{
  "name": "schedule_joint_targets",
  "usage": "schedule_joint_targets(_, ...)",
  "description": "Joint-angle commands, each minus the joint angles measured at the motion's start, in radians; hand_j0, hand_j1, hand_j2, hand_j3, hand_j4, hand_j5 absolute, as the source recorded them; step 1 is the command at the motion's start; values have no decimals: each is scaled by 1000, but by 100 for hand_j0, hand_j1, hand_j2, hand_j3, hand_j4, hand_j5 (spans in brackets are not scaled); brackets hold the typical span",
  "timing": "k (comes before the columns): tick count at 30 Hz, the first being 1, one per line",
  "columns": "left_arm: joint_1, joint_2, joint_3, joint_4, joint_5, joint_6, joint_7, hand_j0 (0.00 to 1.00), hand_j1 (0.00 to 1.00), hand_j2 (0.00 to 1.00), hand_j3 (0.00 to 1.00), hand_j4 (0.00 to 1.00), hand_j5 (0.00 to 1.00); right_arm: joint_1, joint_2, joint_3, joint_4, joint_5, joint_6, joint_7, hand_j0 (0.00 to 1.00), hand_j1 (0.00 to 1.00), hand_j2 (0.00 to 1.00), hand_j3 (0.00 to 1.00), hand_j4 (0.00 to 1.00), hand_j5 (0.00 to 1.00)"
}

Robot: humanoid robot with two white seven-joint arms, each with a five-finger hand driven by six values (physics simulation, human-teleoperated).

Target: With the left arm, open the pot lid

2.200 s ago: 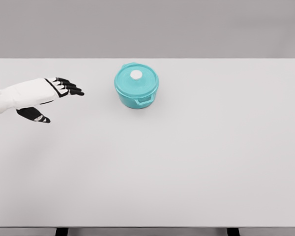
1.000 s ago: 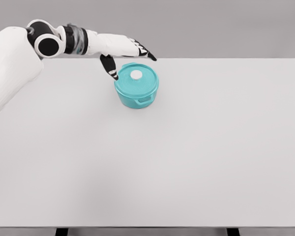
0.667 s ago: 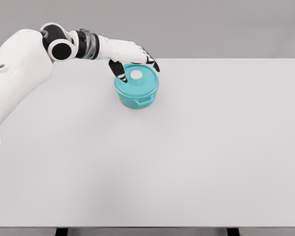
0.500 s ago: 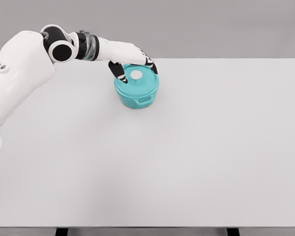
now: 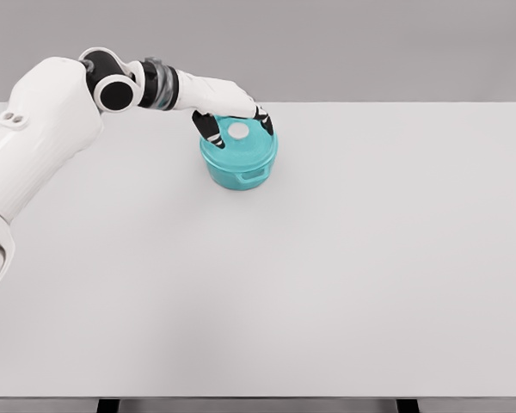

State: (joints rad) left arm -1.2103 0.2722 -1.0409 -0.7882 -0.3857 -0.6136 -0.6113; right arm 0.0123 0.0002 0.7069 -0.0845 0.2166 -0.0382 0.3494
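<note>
A: Where did the pot (image 5: 239, 157) sit?

B: In the upper half of the frame, a little left of the middle, on the white table (image 5: 344, 258). It was teal, with a small handle facing the viewer on its lower side. The lid (image 5: 241, 142) was on it, same teal, with a white knob (image 5: 239, 131) at its centre.

A: And the left hand (image 5: 232, 110)?

B: Its white arm came in from the left edge, ran up past a black elbow joint in the upper left of the frame, and reached right to the pot. The hand lay over the far side of the lid. The black fingers (image 5: 262, 120) curved down to the right of the knob, the thumb (image 5: 210, 129) came down on the left, so the knob showed between them.

A: Was it gripping the knob?

B: I could not tell. The fingers were partly curled around it, near it on both sides, but contact was not clear from this view.

A: Was the lid raised at all?

B: No, it sat flat on the pot.
</note>
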Motion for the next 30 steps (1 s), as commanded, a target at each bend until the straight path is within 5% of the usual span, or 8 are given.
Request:
schedule_joint_targets(1, 0, -2, 2, 3, 2, 3, 0, 82, 82, 82, 82, 82, 82, 2, 0, 0, 0, 0, 0, 0, 100, 100, 100, 100, 100, 100)
schedule_joint_targets(13, 0, -36, 4, 67, -41, 3, 0, 82, 82, 82, 82, 82, 82, 0, 0, 0, 0, 0, 0, 0, 100, 100, 100, 100, 100, 100)
schedule_joint_targets(30, 0, -34, 7, 69, -42, 3, 0, 53, 53, 53, 53, 53, 53, 0, 0, 0, 0, 0, 0, 0, 100, 100, 100, 100, 100, 100)
